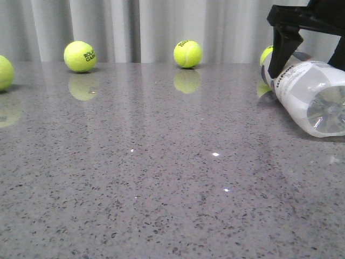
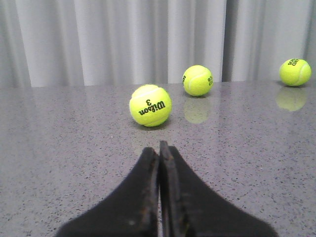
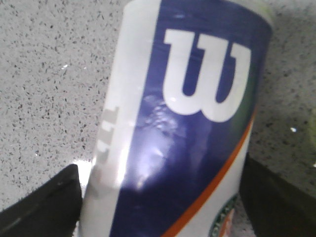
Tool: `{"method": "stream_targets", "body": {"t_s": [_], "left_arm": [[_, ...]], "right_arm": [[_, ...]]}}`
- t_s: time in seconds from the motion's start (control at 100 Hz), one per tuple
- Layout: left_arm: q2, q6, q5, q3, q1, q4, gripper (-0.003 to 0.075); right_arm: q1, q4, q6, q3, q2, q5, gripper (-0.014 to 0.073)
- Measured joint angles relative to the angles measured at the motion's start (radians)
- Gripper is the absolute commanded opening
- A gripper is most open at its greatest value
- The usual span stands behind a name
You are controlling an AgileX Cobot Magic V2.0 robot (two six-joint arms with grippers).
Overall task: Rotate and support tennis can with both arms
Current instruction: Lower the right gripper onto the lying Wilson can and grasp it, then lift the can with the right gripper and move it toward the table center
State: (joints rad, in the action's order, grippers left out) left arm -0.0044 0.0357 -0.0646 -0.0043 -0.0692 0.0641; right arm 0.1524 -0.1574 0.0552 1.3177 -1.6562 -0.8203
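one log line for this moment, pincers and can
left pincer: shut, empty, low over grey speckled table | right pincer: open, fingers straddling clear plastic Wilson tennis can | can: lying on its side

Light is even and fairly bright, falling from above: small white glints spot the polished speckled tabletop (image 1: 161,178), which mirrors each tennis ball (image 1: 80,56) as a pale green reflection just beneath it. Shadows are soft and short. The tennis can (image 3: 182,123) fills the right wrist view slightly blurred, with a hazy sheen on its navy label between the right gripper's (image 3: 158,197) dark, unfocused fingers. The left gripper's (image 2: 159,148) fingertips are soft-edged; the balls beyond them look sharp.
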Motion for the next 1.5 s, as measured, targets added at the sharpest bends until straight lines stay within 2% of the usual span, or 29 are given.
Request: {"method": "stream_targets", "body": {"t_s": [0.14, 0.21, 0.31, 0.43, 0.5, 0.74, 0.83, 1.0, 1.14, 1.36, 1.5], "left_arm": [[0.000, 0.000, 0.000, 0.000, 0.000, 0.000, -0.0021], [0.000, 0.000, 0.000, 0.000, 0.000, 0.000, -0.0021], [0.000, 0.000, 0.000, 0.000, 0.000, 0.000, -0.0021], [0.000, 0.000, 0.000, 0.000, 0.000, 0.000, -0.0021], [0.000, 0.000, 0.000, 0.000, 0.000, 0.000, -0.0021], [0.000, 0.000, 0.000, 0.000, 0.000, 0.000, -0.0021], [0.000, 0.000, 0.000, 0.000, 0.000, 0.000, -0.0021], [0.000, 0.000, 0.000, 0.000, 0.000, 0.000, -0.0021], [0.000, 0.000, 0.000, 0.000, 0.000, 0.000, -0.0021], [0.000, 0.000, 0.000, 0.000, 0.000, 0.000, -0.0021], [0.000, 0.000, 0.000, 0.000, 0.000, 0.000, -0.0021]], "right_arm": [[0.012, -0.002, 0.000, 0.004, -0.027, 0.004, 0.0629], [0.016, -0.002, 0.000, 0.004, -0.035, -0.001, 0.0594], [0.017, -0.002, 0.000, 0.004, -0.037, -0.005, 0.0459], [0.017, -0.002, 0.000, 0.004, -0.037, -0.012, 0.0243], [0.017, -0.002, 0.000, 0.004, -0.037, -0.016, 0.0173], [0.017, -0.002, -0.006, 0.063, -0.037, -0.106, 0.0162], [0.029, 0.000, -0.055, 0.133, -0.037, -0.159, 0.0162], [0.092, 0.002, -0.235, 0.298, -0.037, -0.271, 0.0162], [0.167, 0.002, -0.430, 0.398, -0.037, -0.307, 0.0162], [0.281, 0.002, -0.860, 0.426, -0.038, -0.296, 0.0162], [0.323, 0.002, -1.070, 0.426, -0.056, -0.255, 0.0162]]}}
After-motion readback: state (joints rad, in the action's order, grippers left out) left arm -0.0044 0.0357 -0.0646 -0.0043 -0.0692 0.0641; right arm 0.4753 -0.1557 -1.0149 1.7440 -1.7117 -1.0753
